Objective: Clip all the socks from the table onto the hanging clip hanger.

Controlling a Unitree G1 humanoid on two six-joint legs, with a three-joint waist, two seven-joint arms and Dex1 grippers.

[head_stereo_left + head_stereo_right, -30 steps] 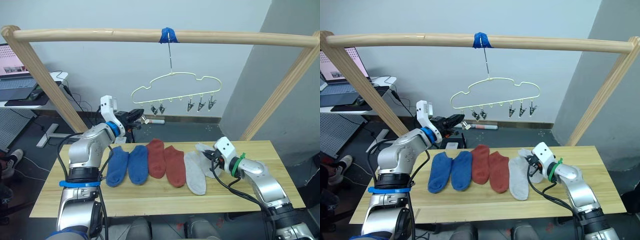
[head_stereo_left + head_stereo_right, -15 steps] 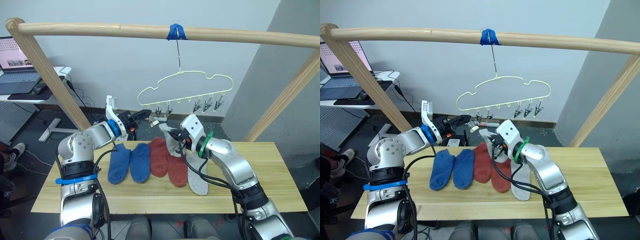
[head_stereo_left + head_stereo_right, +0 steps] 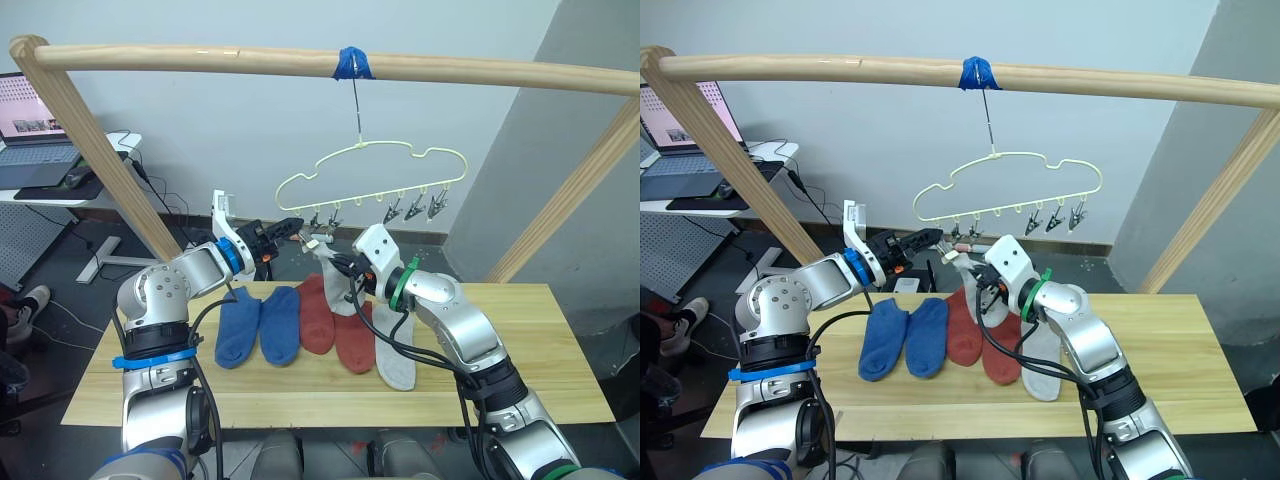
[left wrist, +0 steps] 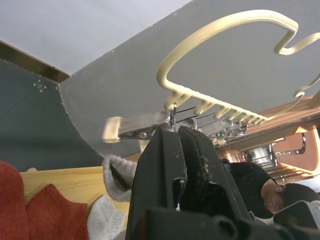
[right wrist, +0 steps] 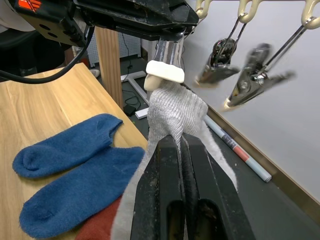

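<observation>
Since half a second ago my right arm has carried the grey sock (image 5: 172,112) a little higher and further toward my left, so its cuff now sits right under the end clip (image 5: 166,62); one second ago that sock was already in my right gripper, lifted off the table.

Going from my left: my left gripper (image 3: 290,229) is clenched on the handles of the end clip at the left end of the hanger (image 3: 372,172), squeezing it. Whether the clip's mouth gapes enough I cannot tell, since the sock hides it.

On the table (image 3: 560,340) lie five socks in a row: two blue socks (image 3: 258,325), two red socks (image 3: 337,322) and the other grey sock (image 3: 393,350), well below the hanger.

My right gripper (image 5: 179,145) is clamped on the lifted grey sock just under its ribbed cuff, with the foot hanging limp beneath.

These socks look light, soft and floppy. They will fold and sag wherever they are not held, and the knit should grip well against my fingers. The best hold, I judge, is near the cuff, leaving a short free edge to feed into the clip, as now. The hanger is thin wire on a long hook, so I expect it to swing if I push on it.

A rail (image 3: 200,58) carries the hook under blue tape (image 3: 355,64). I see no brand or readable writing on the socks, hanger or clips; an orange label in the right wrist view is too cropped to read.
</observation>
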